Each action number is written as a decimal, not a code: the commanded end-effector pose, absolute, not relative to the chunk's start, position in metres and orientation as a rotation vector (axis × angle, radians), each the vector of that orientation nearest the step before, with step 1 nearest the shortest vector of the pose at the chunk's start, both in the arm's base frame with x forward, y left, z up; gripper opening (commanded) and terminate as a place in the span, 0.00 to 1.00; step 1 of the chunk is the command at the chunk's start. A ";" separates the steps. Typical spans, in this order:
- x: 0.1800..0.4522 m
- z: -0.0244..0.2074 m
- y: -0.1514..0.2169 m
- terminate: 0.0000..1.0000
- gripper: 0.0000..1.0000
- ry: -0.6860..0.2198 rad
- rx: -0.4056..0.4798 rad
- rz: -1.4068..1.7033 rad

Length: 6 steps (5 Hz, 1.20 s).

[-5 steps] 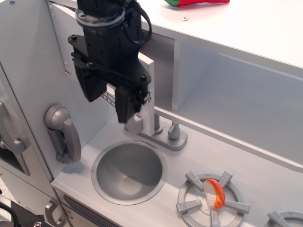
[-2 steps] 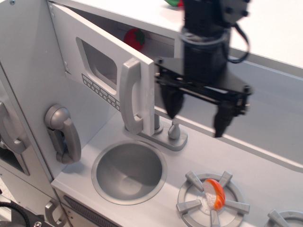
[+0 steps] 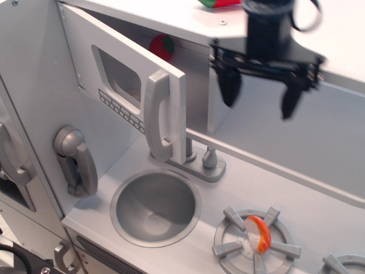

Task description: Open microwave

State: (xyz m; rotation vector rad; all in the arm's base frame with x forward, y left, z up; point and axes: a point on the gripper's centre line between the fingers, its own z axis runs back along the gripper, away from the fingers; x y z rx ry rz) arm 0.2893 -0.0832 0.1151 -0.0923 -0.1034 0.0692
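The grey microwave door (image 3: 122,74) stands swung open toward me, hinged at the left. It has a dark rounded window (image 3: 118,73), a row of small buttons (image 3: 121,111) below it and a tall grey handle (image 3: 158,116) on its free edge. A red toy fruit (image 3: 162,46) shows inside the cavity behind the door. My black gripper (image 3: 259,100) hangs open and empty to the right of the door, well clear of the handle, raised above the counter.
A grey toy telephone handset (image 3: 76,161) hangs on the left wall. A round sink (image 3: 155,206) and grey faucet (image 3: 206,162) lie below the door. A burner (image 3: 255,235) holds an orange and white toy piece. A red and green object (image 3: 219,3) lies on top.
The gripper let go of the handle, moved right and then rose away from the door. The door stays swung open.
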 end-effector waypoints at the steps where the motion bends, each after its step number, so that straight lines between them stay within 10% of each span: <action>1: 0.299 0.137 -0.027 0.00 1.00 -0.162 -0.024 0.083; 6: 0.207 0.117 0.063 0.00 1.00 -0.216 0.141 -0.070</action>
